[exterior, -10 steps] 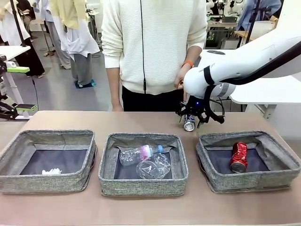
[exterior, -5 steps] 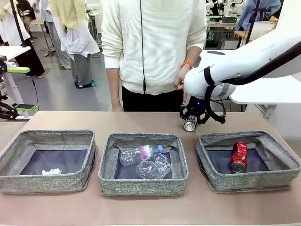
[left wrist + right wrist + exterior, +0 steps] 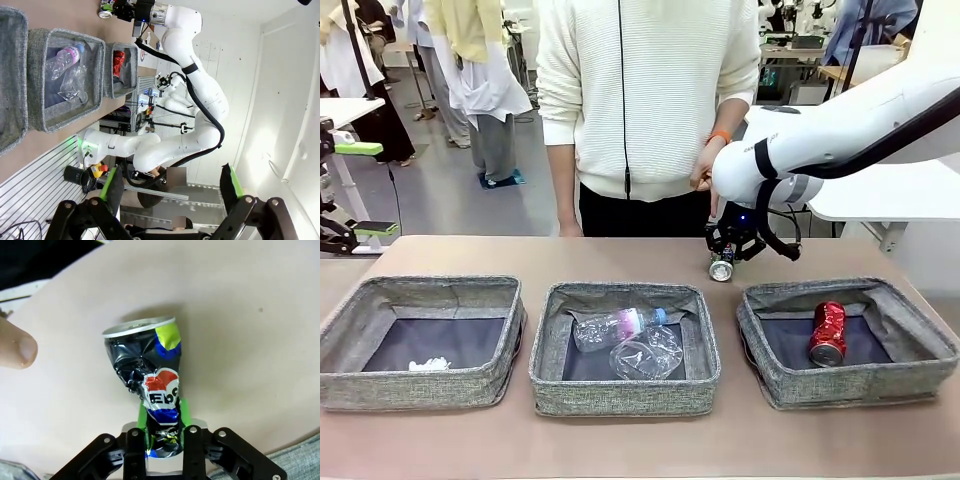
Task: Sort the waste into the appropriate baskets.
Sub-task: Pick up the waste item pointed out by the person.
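Observation:
A crushed dark blue-black can (image 3: 721, 268) lies on the table behind the right basket (image 3: 850, 290). My right gripper (image 3: 726, 254) is down over it. In the right wrist view the green pads (image 3: 183, 409) press on both sides of the can's (image 3: 150, 365) crumpled lower end. The right basket holds a crushed red can (image 3: 828, 333). The middle basket (image 3: 620, 292) holds a clear bottle (image 3: 615, 326) and a clear cup (image 3: 650, 355). Crumpled white paper (image 3: 428, 364) lies in the left basket (image 3: 420, 290). My left gripper (image 3: 171, 175) hangs open and empty, well away from the table.
A person in a white sweater stands at the far edge, a hand (image 3: 705, 170) just behind my right arm. A fingertip (image 3: 15, 350) shows close to the can in the right wrist view. Bare table lies in front of the baskets.
The right gripper's fingers have drawn in from wide apart to tight against the dark can. The can has stayed in place on the table. The left arm has not moved.

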Controlling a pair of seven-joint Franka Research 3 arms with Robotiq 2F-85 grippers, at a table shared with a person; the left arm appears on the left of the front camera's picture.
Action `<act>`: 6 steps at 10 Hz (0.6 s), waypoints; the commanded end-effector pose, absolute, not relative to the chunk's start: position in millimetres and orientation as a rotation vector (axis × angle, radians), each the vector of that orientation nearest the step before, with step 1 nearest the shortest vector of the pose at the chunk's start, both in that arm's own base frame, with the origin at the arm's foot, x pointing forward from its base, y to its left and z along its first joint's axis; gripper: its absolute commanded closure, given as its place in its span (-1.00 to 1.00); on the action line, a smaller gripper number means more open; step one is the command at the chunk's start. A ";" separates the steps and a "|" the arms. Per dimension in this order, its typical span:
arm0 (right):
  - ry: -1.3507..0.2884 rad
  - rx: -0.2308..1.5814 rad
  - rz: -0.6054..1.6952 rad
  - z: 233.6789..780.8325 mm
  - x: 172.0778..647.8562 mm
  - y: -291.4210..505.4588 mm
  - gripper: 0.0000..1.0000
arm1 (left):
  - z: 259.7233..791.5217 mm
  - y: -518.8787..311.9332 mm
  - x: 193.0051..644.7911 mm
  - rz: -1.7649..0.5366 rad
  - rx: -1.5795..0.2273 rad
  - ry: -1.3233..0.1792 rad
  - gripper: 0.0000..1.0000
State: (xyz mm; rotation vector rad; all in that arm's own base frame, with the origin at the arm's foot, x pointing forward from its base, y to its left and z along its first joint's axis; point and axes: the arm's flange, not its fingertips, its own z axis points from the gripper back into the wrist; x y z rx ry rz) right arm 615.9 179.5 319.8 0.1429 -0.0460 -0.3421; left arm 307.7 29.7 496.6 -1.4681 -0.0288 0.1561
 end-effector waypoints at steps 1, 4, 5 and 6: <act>-0.045 0.104 -0.330 318.1 616.0 180.7 1.00 | 500.6 26.8 305.9 0.160 -1.490 -0.033 -1.00; -0.040 0.115 -0.348 319.6 615.2 179.7 1.00 | 500.6 26.8 305.9 0.160 -1.490 -0.033 -1.00; -0.014 0.137 -0.357 324.1 611.8 175.3 1.00 | 500.6 26.8 305.9 0.160 -1.490 -0.033 -1.00; -0.024 0.125 -0.384 337.8 596.1 159.4 1.00 | 500.6 26.8 305.9 0.160 -1.490 -0.033 -1.00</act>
